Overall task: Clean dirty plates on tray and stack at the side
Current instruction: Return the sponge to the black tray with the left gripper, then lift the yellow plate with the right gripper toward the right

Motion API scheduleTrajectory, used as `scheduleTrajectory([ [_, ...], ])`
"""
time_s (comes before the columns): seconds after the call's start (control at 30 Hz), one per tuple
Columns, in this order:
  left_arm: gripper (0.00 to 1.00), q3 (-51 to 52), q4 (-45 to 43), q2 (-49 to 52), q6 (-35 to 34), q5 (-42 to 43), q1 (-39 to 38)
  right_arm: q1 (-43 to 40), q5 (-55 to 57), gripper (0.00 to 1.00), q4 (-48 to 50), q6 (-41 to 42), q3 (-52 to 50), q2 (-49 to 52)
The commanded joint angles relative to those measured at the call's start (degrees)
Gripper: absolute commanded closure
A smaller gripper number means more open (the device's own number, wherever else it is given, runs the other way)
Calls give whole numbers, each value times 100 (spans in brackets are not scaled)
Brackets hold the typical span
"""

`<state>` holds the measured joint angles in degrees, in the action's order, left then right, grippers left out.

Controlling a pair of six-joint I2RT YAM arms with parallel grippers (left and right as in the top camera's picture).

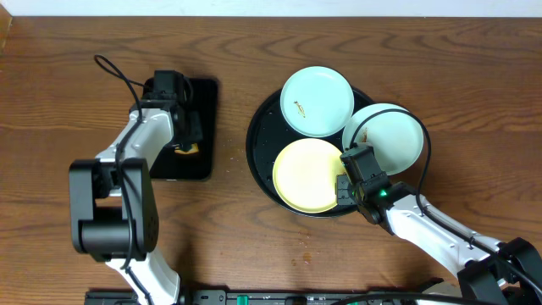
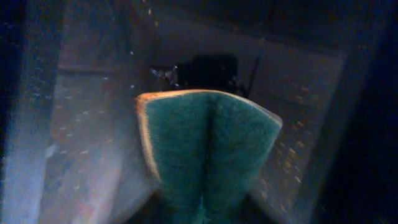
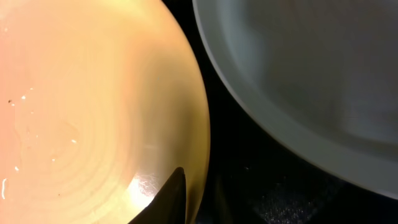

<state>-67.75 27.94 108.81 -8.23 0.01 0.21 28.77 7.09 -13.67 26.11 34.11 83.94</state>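
Observation:
The round black tray (image 1: 261, 144) holds three plates. A pale blue plate (image 1: 318, 100) with a small brown smear lies at the back. A pale blue-white plate (image 1: 389, 137) lies at the right, also in the right wrist view (image 3: 298, 68). A yellow plate (image 1: 306, 175) lies at the front. My right gripper (image 1: 345, 188) sits at the yellow plate's (image 3: 93, 106) right rim. One finger lies on its inner face, the gripper (image 3: 189, 190) closed across the rim. My left gripper (image 1: 186, 137) is opening on a green and yellow sponge (image 2: 208, 143).
A smaller rectangular black tray (image 1: 205, 102) lies at the left under my left gripper, with the sponge (image 1: 188, 150) on it. The pale blue-white plate overhangs the round tray's right rim. Bare wooden table lies around both trays.

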Motion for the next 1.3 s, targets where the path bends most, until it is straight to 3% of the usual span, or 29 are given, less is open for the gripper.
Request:
scheduleTrajectory([
  [0.0,43,2,-42,55,293,-74,15,83,-7,89,-2,22,70,-68],
  [0.13,21,2,-37,48,328,-72,15,98,-2,99,11,20,70,-68],
  [0.23,20,2,-24,48,326,-70,15,98,-4,97,44,22,70,-68],
  [0.4,19,2,-22,48,328,-70,15,98,-4,83,44,24,68,-68],
  [0.53,18,2,-22,48,326,-70,15,98,-4,82,111,133,26,-68],
  [0.63,18,2,-22,48,326,-70,15,98,0,96,199,170,-15,-68],
  [0.7,17,2,-22,48,326,-70,15,98,0,99,291,144,-13,-83],
  [0.97,17,2,-22,48,328,-70,15,98,737,99,-240,-855,684,-964],
  [1.13,16,2,-22,48,326,-70,15,98,955,99,-588,-2339,1287,-1569],
  [1.27,16,2,-22,48,328,-70,15,101,1565,99,-629,-3064,1513,-1812],
])
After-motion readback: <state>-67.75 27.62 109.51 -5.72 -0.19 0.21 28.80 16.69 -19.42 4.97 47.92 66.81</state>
